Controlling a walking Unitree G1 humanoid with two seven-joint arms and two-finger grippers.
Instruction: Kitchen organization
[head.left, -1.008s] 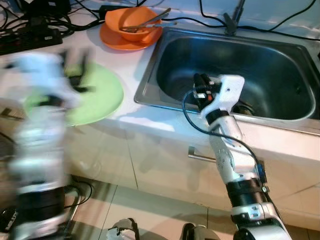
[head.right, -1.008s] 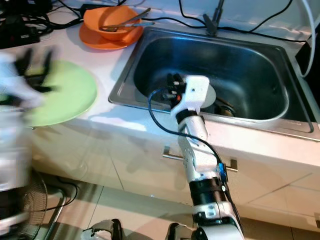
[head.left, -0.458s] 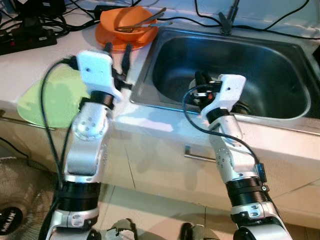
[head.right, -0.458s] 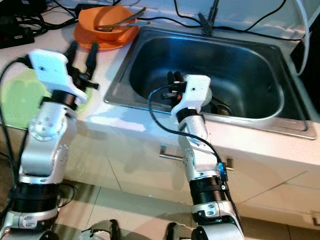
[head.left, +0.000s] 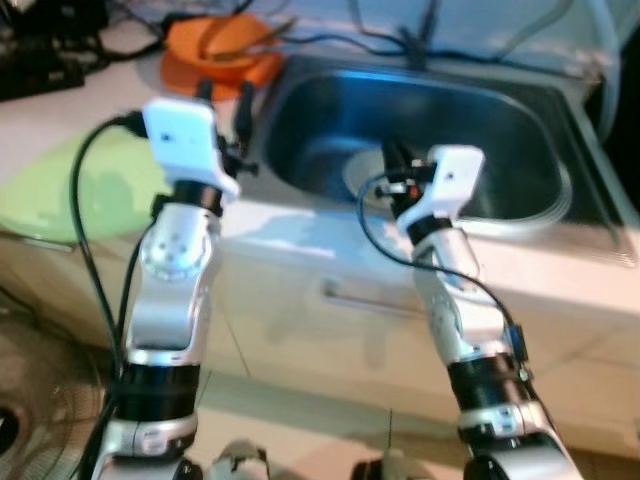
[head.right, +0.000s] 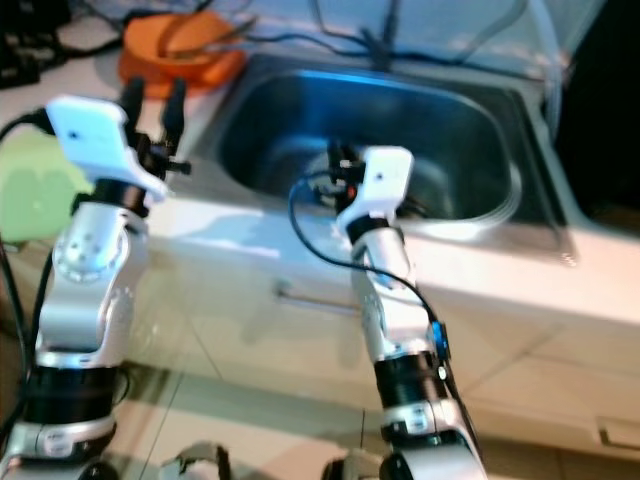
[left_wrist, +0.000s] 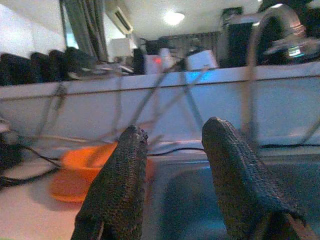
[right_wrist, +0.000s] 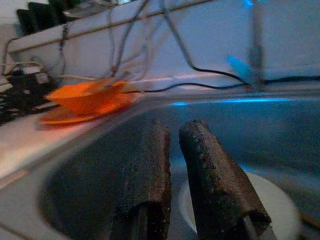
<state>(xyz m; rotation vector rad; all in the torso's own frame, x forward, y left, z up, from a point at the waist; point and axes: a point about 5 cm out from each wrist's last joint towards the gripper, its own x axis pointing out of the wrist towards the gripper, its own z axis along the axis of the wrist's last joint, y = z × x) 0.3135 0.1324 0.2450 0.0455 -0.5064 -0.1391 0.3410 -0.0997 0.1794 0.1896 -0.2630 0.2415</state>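
**Two arms up at the sink, nothing picked up yet**

The left gripper (left_wrist: 172, 170) has its jaws wide apart and holds nothing. It hangs over the tabletop (head.left: 70, 120) beside the sink (head.left: 540, 140) and points at the orange bowl (left_wrist: 87, 160). The right gripper (right_wrist: 170, 165) has its jaws almost closed, with nothing between them. It hangs over the sink, well above a white plate (right_wrist: 260, 200).

I think the robot is choosing what to tidy first. The left arm would need to reach farther to get to the bowl.

The bowl sits on an orange plate (head.left: 215, 72) and has long metal tongs (head.left: 262, 33) lying in it. A green plate (head.left: 75, 190) rests near the left arm. Black cables (head.left: 330, 40) run along the back and could snag.
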